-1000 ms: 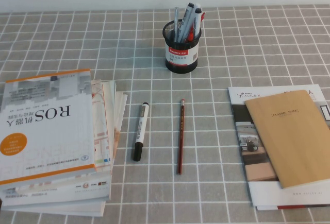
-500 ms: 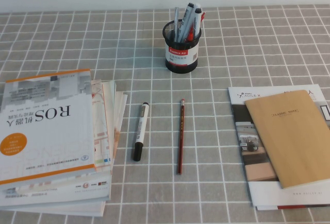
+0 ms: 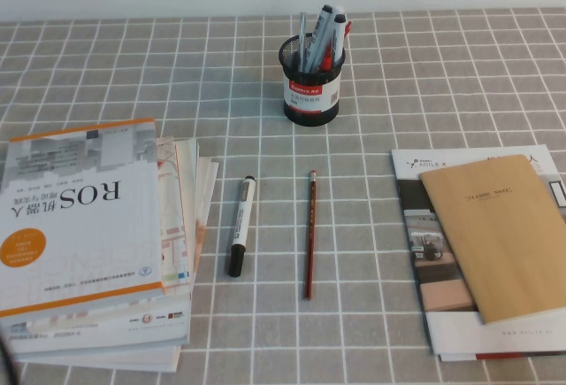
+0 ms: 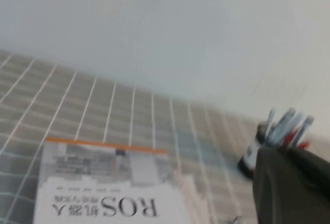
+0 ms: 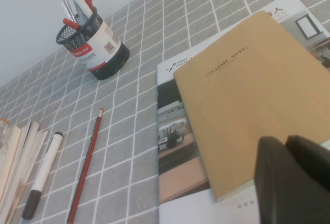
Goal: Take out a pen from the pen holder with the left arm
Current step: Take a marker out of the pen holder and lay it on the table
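Pen holder far from a closed left gripper, pens pointing up

The black mesh pen holder [image 3: 312,91] stands at the far middle of the table [image 3: 424,75], and the pens [image 3: 323,33] in it rise near upright, their tops leaning slightly right. The left gripper [image 4: 295,183] hangs over the near left, above the stack of books [image 3: 84,234], with its fingers closed on nothing; from it the holder lies far ahead and to the right. The right gripper [image 5: 290,183] sits at the near right over the brown notebook [image 3: 500,234], its fingers together and empty. Neither arm looks clearly nearer. I judge the left one must open, travel far-right and come down along a pen's axis. A marker [image 3: 240,226] and a pencil [image 3: 310,234] lie flat between
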Motion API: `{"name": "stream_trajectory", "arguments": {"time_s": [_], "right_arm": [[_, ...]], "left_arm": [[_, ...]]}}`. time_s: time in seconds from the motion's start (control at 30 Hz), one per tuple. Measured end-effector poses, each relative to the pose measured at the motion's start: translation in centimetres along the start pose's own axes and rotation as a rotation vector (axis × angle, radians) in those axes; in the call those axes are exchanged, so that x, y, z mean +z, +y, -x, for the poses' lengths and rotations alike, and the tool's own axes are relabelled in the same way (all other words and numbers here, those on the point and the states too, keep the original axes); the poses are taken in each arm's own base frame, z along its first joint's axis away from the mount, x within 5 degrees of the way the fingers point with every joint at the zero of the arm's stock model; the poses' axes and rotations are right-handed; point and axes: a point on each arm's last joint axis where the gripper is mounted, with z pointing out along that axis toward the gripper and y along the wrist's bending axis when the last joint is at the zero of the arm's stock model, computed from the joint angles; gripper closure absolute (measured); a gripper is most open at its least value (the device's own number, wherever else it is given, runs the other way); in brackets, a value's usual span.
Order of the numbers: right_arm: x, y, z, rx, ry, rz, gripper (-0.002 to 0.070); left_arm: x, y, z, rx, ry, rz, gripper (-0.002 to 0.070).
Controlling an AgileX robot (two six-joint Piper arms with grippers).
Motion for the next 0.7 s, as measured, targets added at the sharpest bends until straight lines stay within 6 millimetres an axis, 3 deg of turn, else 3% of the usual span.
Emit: {"name": "stream_trajectory", "arguments": {"time_s": [0.13, 0.47, 0.7], "right_arm": [[0.0, 0.0, 0.0, 0.000, 0.000, 0.000, 0.0689], [0.0, 0.0, 0.0, 0.000, 0.000, 0.000, 0.0689], [0.0, 0.0, 0.0, 0.000, 0.000, 0.000, 0.0688]], "left_arm": [[3.4, -0.4, 1.6, 0.092, 0.134, 0.004, 0.0678], [15.2, -1.2, 1.8, 0.134, 0.385, -0.147, 0.0678], [23.2, -4.2, 1.5, 0.252, 0.398, -0.373, 0.0658]]}}
